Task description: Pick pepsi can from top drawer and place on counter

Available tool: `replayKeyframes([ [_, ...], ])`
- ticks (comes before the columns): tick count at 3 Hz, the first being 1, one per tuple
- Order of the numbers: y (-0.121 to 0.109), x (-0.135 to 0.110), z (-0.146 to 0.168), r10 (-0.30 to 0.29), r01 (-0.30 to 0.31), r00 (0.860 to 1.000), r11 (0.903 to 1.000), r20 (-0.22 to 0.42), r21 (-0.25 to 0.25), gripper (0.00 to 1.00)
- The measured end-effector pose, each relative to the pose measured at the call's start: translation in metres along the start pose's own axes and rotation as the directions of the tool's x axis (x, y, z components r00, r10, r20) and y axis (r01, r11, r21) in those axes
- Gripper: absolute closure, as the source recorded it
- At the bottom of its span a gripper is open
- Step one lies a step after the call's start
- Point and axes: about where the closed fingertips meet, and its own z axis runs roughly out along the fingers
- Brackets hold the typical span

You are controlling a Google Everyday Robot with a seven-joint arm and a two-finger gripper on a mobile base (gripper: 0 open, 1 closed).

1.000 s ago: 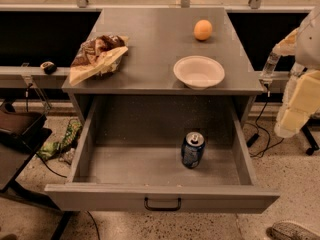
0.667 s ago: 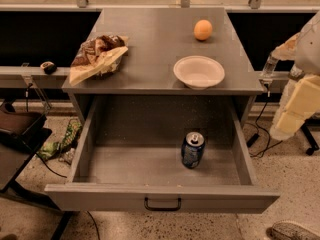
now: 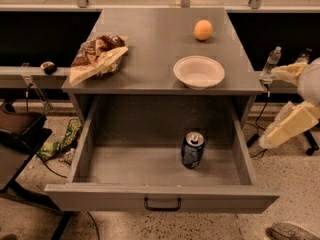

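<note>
Only the arm at 3 o'clock moved, dipping lower; its hand (image 3: 280, 129) hangs outside the open top drawer (image 3: 160, 196), open or closed I cannot tell. The pepsi can (image 3: 193, 150) stands upright in drawer, toward 3 o'clock of centre, untouched, so reach prob. only begins.

One camera looks steeply down from above and in front of the open top drawer (image 3: 105, 200), facing past it toward the rear. It sits near enough that the drawer and the tabletop (image 3: 150, 39) just behind it fill most of the view. The tool (image 3: 289, 128), on a pale arm, shows at the frame's edge, to the right of the drawer.
</note>
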Motion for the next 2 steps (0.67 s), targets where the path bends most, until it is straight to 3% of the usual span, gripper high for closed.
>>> replayKeyframes([
  [1, -0.009, 0.003, 0.026, -0.004, -0.007, 0.979, 0.9987, 0.202, 0.050, 0.00],
  [2, -0.009, -0.002, 0.044, -0.017, -0.012, 0.925, 0.9972, 0.379, 0.074, 0.00],
])
